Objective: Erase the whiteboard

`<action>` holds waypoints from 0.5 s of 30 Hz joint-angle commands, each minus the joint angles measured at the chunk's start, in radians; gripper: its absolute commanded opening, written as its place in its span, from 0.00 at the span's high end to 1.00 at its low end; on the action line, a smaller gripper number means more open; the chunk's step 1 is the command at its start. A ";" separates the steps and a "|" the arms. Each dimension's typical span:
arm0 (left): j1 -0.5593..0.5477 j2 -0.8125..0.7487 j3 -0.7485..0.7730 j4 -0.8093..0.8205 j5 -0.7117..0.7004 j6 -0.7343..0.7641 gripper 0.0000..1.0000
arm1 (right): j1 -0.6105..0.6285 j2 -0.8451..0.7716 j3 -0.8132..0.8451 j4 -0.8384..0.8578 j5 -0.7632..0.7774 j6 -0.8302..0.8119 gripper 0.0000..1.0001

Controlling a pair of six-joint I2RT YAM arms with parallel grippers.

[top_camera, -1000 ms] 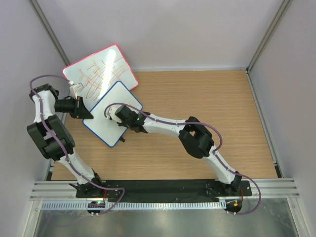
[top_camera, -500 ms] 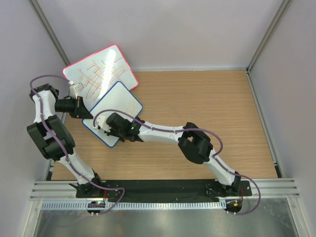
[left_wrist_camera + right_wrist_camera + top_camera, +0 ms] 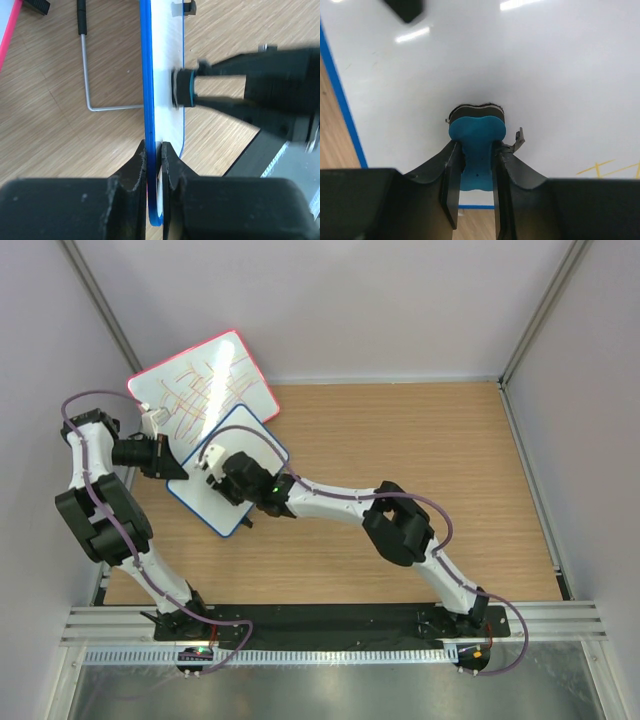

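The whiteboard (image 3: 257, 439), square with a thin blue frame, stands tilted at the table's left. My left gripper (image 3: 176, 469) is shut on its left edge; in the left wrist view the fingers (image 3: 154, 150) clamp the blue frame (image 3: 146, 75) edge-on. My right gripper (image 3: 218, 465) is shut on a blue eraser (image 3: 477, 129) and presses its dark pad flat on the white surface (image 3: 530, 60). The eraser also shows in the left wrist view (image 3: 181, 89), touching the board. Faint yellow lines (image 3: 607, 167) lie to the right of the eraser.
A larger red-framed board (image 3: 200, 390) covered in scribbles leans behind the whiteboard. A bent metal wire stand (image 3: 86, 75) lies on the wooden table (image 3: 420, 460) behind it. Grey walls close in on the left, back and right.
My right gripper swept with the eraser down to the board's lower left, then back up to its upper left middle. The left gripper has kept its hold and not moved.
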State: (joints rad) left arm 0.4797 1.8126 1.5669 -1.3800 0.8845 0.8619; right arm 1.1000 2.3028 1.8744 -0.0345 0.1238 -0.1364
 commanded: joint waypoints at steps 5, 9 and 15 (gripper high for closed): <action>-0.021 -0.038 0.027 -0.016 -0.058 0.058 1.00 | -0.209 -0.010 0.011 0.168 0.010 0.305 0.99; -0.027 -0.036 0.031 -0.017 -0.056 0.060 1.00 | -0.270 0.004 0.034 0.174 0.010 0.415 0.99; -0.032 -0.039 0.030 -0.021 -0.058 0.065 1.00 | -0.287 0.033 0.100 0.148 0.008 0.446 0.99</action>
State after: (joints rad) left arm 0.4583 1.8091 1.5730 -1.3872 0.8906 0.8455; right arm 0.7731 2.3234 1.8950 0.0795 0.1223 0.2558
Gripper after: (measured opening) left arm 0.089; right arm 0.322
